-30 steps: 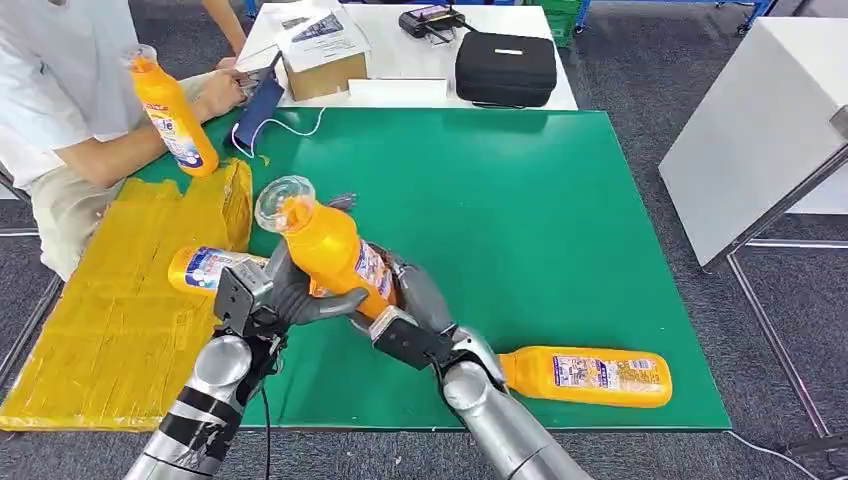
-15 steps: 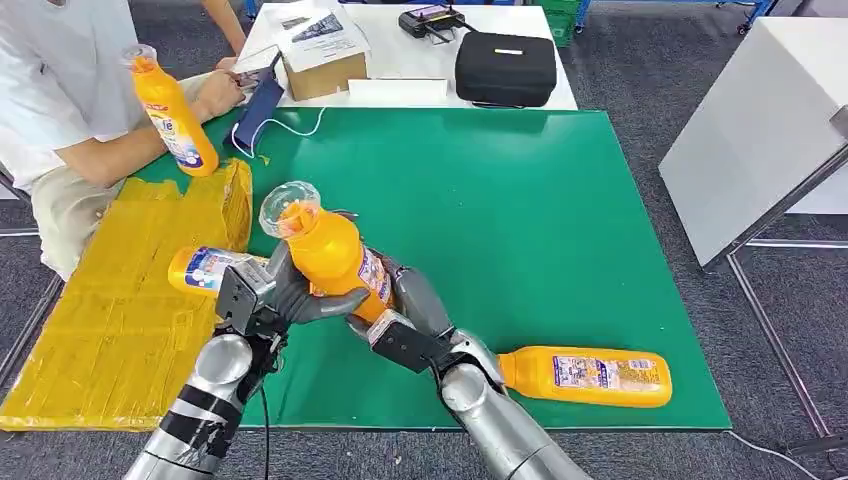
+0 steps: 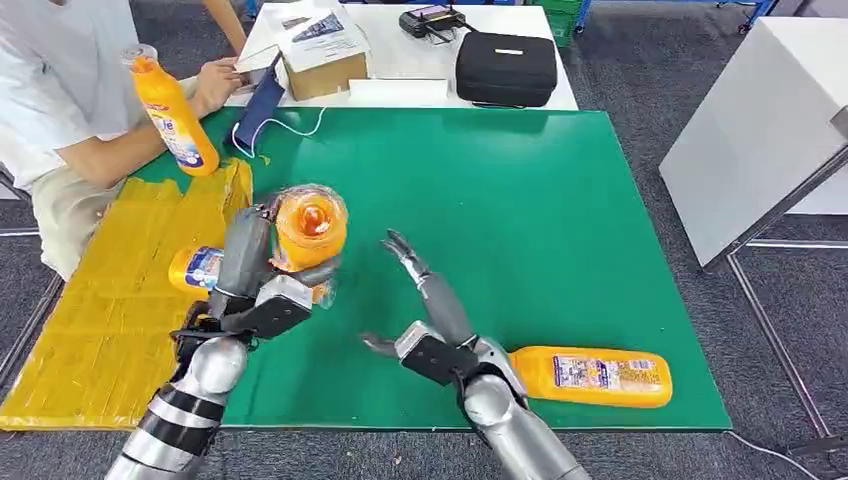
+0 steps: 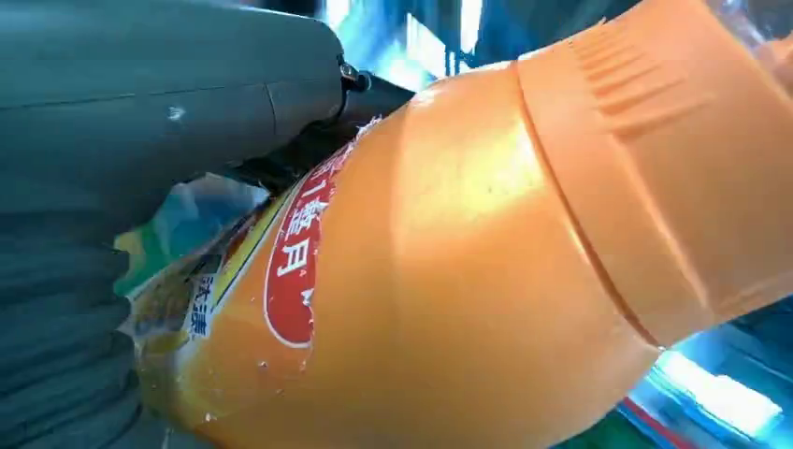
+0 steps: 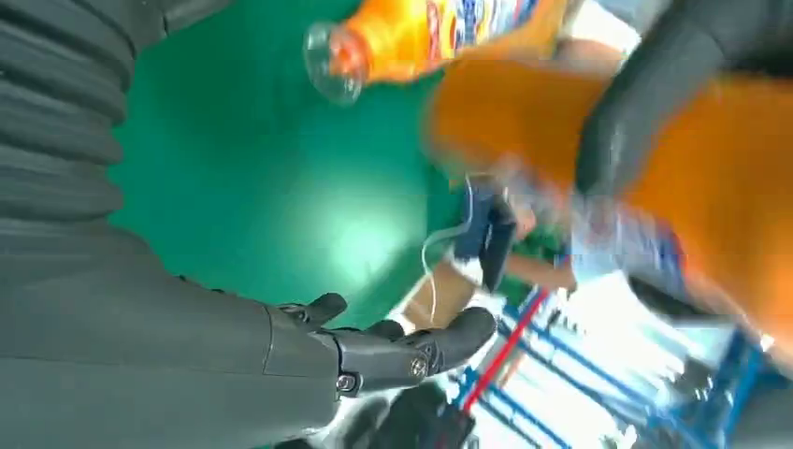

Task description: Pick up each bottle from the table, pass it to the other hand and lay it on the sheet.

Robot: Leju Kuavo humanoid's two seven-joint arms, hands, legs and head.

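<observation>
The handover is now done: half a second ago both hands gripped the orange bottle (image 3: 308, 222); now the left hand (image 3: 262, 278) alone grasps it, just off the yellow sheet's (image 3: 110, 330) right edge, cap toward the camera; the right hand (image 3: 425, 310) has released, fingers spread, over the green table (image 3: 560, 220); laying down comes next.

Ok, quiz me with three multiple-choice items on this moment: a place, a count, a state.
1. Where does the bottle nearest the right robot hand lie?
A. on the green mat
B. on the yellow sheet
C. on the white table

2. How many orange bottles are in the head view?
A. two
B. four
C. six

3. What is the right robot hand doing?
A. gripping a bottle
B. open, holding nothing
C. pressing the black case

A: the bottle lies on the green mat.
B: four are visible.
B: the fingers are spread; the left robot hand grips the held bottle.
</observation>
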